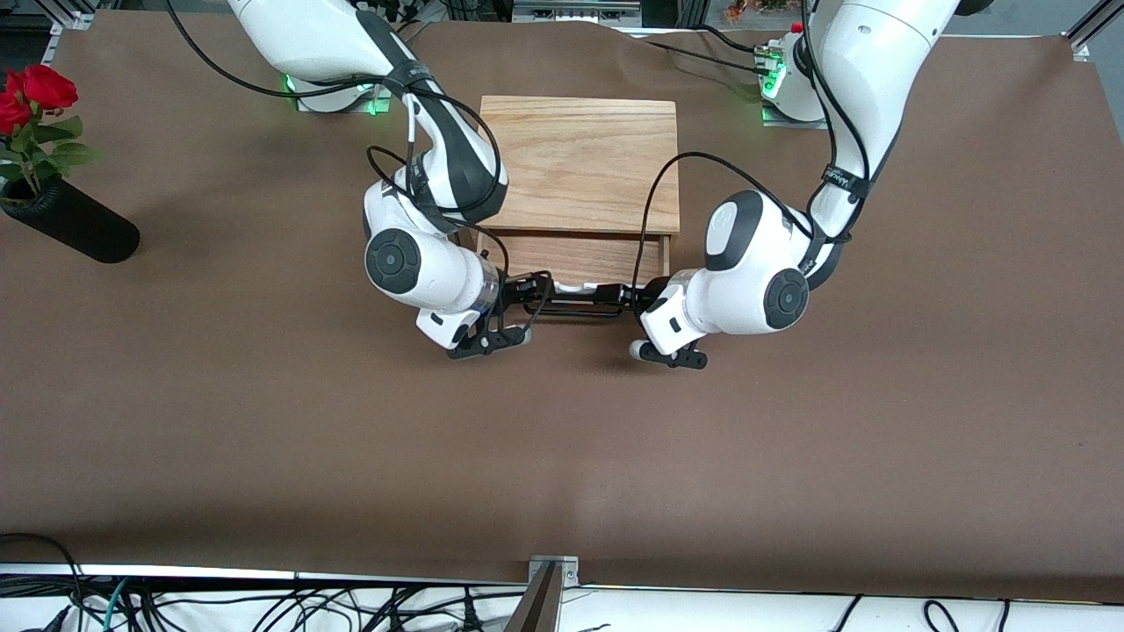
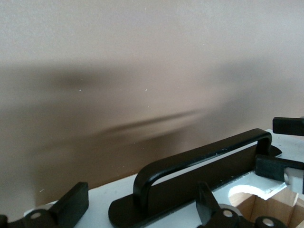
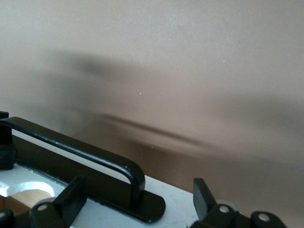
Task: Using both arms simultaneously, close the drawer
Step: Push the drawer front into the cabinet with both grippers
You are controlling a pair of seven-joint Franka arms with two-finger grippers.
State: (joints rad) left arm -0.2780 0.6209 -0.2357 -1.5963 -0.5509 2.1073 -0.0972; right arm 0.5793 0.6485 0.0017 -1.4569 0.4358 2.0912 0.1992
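Note:
The light-wood box (image 1: 580, 162) stands mid-table near the robots' bases. Its drawer (image 1: 571, 259) is partly pulled out toward the front camera, with the white front panel and black wire handle (image 1: 575, 307) between the two hands. My right gripper (image 1: 531, 292) is at the handle's end toward the right arm, and my left gripper (image 1: 630, 298) is at the other end. In the left wrist view my left gripper (image 2: 140, 206) is open, its fingers straddling one end of the handle (image 2: 199, 156). In the right wrist view my right gripper (image 3: 137, 199) is open around the other end of the handle (image 3: 71, 142).
A black vase (image 1: 75, 224) with red roses (image 1: 39, 88) lies at the right arm's end of the table. Brown tabletop (image 1: 562, 456) stretches from the drawer to the edge near the front camera.

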